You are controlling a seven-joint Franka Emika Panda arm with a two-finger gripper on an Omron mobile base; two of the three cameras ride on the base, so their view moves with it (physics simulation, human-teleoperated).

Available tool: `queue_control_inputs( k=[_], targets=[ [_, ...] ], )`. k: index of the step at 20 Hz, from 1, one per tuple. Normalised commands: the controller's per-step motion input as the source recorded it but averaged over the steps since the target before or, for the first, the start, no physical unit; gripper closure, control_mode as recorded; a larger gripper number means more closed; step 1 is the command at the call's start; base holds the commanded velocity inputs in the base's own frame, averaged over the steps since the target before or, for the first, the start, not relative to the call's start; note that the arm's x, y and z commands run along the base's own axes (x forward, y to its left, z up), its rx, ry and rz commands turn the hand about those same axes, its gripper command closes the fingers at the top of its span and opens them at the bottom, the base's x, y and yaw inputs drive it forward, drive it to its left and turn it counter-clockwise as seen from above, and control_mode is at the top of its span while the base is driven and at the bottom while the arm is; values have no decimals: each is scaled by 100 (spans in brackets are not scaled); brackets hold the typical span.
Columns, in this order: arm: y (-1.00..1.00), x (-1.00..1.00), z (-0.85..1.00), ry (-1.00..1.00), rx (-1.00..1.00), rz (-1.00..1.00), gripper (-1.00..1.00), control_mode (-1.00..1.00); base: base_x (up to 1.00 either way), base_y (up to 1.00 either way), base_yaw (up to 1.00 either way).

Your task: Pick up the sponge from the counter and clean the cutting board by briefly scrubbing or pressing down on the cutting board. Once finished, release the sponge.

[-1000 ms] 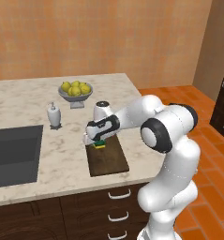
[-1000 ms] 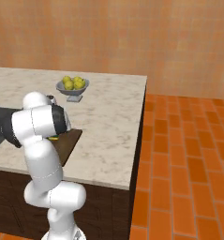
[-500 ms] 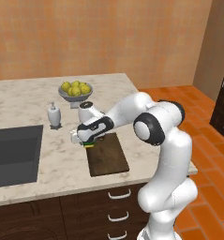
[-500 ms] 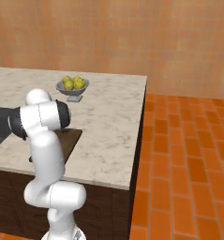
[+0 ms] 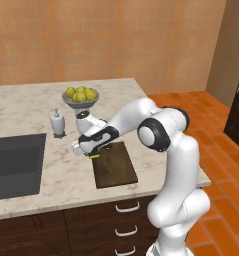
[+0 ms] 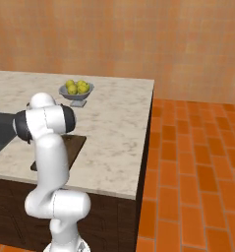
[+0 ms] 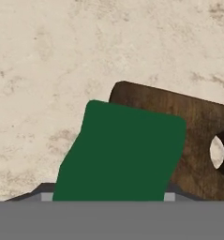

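Sliding gripper (image 5: 92, 151) leftward along cutting board (image 5: 116, 167) far edge; sponge (image 7: 120, 152) clamped, now overhanging board edge onto counter (image 5: 31, 105). Scrub underway.

- The sponge (image 7: 120, 152), green top over a yellow layer, sat at the cutting board's far left corner, overlapping its edge and the counter (image 5: 26, 107).
- The cutting board (image 5: 115, 165), a flat dark brown rectangle with a small hole, lay near the counter's front edge.

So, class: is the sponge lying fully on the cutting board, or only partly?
Partly. In the hand view the sponge covers part of one edge of the cutting board, beside its hole, and the rest overhangs the counter.
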Motion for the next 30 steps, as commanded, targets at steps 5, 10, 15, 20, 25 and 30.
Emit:
queue_control_inputs(
  k=[5, 10, 15, 20, 25, 30],
  targets=[
    [-30, 5, -28, 0, 2, -5, 100, -100, 0, 0, 0],
    [-85, -1, -19, 0, 9, 0, 100, -100, 0, 0, 0],
    [-77, 0, -23, 0, 2, 0, 100, -100, 0, 0, 0],
    [-71, 0, -19, 0, 0, 0, 100, -100, 0, 0, 0],
    [-62, 0, 0, 0, 4, 2, 100, -100, 0, 0, 0],
    [-53, 0, 6, 0, 0, 5, 100, -100, 0, 0, 0]
  ],
)
